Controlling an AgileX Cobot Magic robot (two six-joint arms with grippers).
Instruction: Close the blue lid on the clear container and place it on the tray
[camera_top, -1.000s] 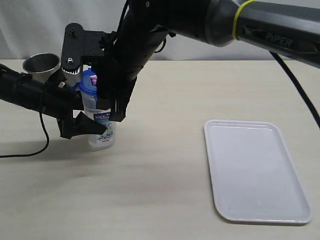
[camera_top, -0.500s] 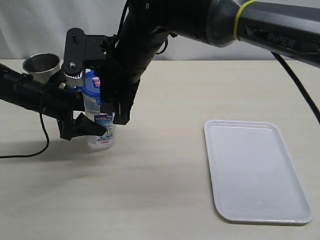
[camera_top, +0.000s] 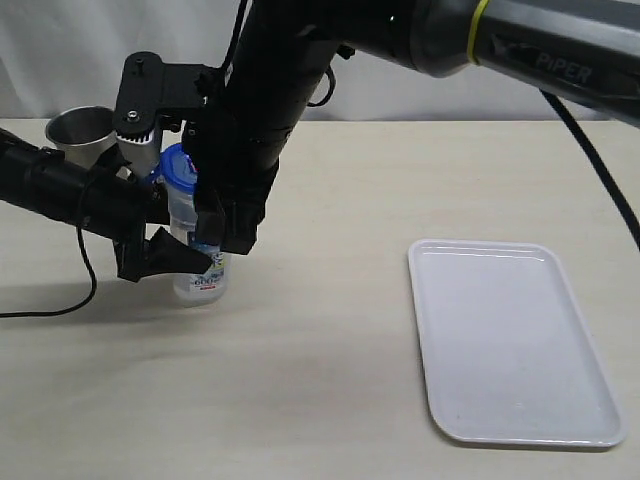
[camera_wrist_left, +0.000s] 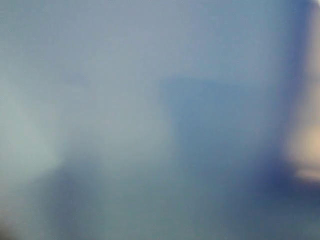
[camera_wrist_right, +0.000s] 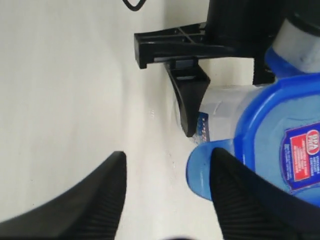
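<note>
topping the clear container (camera_top: 200, 285), blue lid (camera_top: 177, 166) bears red sticker (camera_wrist_right: 303, 157).

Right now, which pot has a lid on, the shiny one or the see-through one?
The see-through one: the clear container has the blue lid on top. The grey steel cup nearby is open, with no lid.

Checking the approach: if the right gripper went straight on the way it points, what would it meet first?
Probably the table: the right gripper frames bare tabletop beside the clear container, though one finger might graze the blue lid.
</note>
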